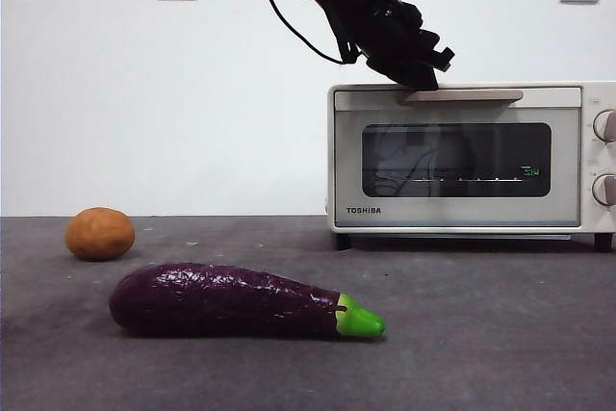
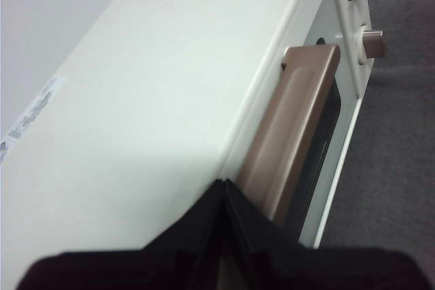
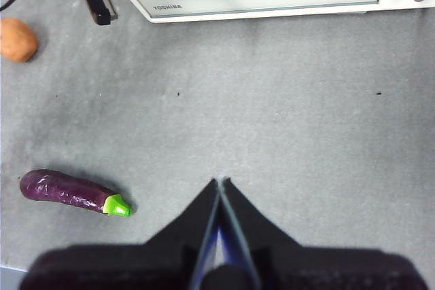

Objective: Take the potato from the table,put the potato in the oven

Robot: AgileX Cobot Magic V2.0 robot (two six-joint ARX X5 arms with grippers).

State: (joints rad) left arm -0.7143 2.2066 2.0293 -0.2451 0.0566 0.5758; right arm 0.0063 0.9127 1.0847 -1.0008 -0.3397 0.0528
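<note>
The orange-brown potato (image 1: pixel 99 233) lies on the dark grey table (image 1: pixel 481 334) at the far left, untouched; the right wrist view also shows the potato (image 3: pixel 17 39). The cream Toshiba oven (image 1: pixel 462 156) stands at the right with its door closed. My left gripper (image 1: pixel 423 76) comes down from above to the left end of the tan handle (image 1: pixel 464 96). Its jaws are shut, and in its wrist view my left gripper (image 2: pixel 224 183) has its tip at the gap between the oven top (image 2: pixel 156 100) and the handle (image 2: pixel 292 134). My right gripper (image 3: pixel 219 183) hangs shut, high over bare table.
A long glossy purple eggplant (image 1: pixel 231 300) with a green stem lies in the front of the table, between the potato and the oven; the right wrist view shows this eggplant (image 3: pixel 71 193) too. Two knobs (image 1: pixel 604 156) sit on the oven's right side. Black cables trail from the left arm.
</note>
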